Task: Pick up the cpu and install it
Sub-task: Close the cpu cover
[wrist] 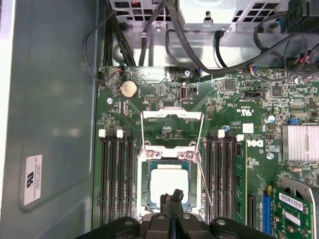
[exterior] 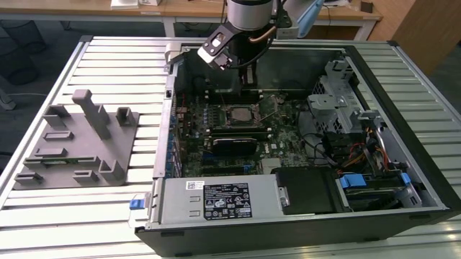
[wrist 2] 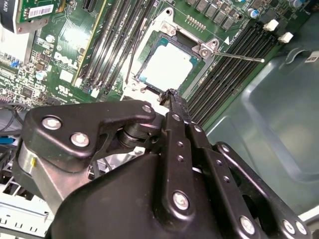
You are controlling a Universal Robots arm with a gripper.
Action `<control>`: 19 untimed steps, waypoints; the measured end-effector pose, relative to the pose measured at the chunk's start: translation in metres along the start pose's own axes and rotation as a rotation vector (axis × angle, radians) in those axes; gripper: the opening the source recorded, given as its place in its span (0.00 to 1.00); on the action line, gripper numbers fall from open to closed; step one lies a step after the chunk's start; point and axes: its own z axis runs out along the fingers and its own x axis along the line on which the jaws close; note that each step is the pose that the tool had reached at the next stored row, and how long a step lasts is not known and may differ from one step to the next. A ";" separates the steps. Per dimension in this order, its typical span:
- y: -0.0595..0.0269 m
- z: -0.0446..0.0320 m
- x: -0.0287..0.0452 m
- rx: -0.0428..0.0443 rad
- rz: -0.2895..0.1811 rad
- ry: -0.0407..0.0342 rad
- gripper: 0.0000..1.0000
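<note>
Gripper point(wrist: 172, 197) fingers pressed together, empty, tips hovering right over cpu point(wrist: 168, 181) sitting in socket point(wrist: 145, 188). Chip probably light, thin, stiff, fragile; pinch opposite edges, imo.

The cpu point(wrist: 168, 183), a small square with a pale silvery top, lay flat in the open socket point(wrist: 147, 175) on the board point(wrist: 224, 112), apparently fully seated.

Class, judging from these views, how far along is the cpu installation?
Done: the cpu lies in the socket. In hand: nothing; the shut claw hovers above the cpu's edge. Left: the socket's frame stands open, unlatched.
</note>
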 end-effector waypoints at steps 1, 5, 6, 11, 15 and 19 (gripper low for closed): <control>0.0001 -0.0008 0.0000 0.0000 0.000 0.0000 0.11; 0.0001 -0.0014 0.0001 -0.0002 0.000 0.0003 0.11; 0.0001 -0.0015 0.0001 -0.0001 0.000 0.0002 0.11; 0.0010 -0.0016 0.0000 0.0002 0.000 -0.0002 0.11; 0.0038 -0.0014 0.0000 0.0001 0.000 -0.0001 0.11; 0.0071 -0.0011 0.0000 0.0000 0.000 0.0000 0.11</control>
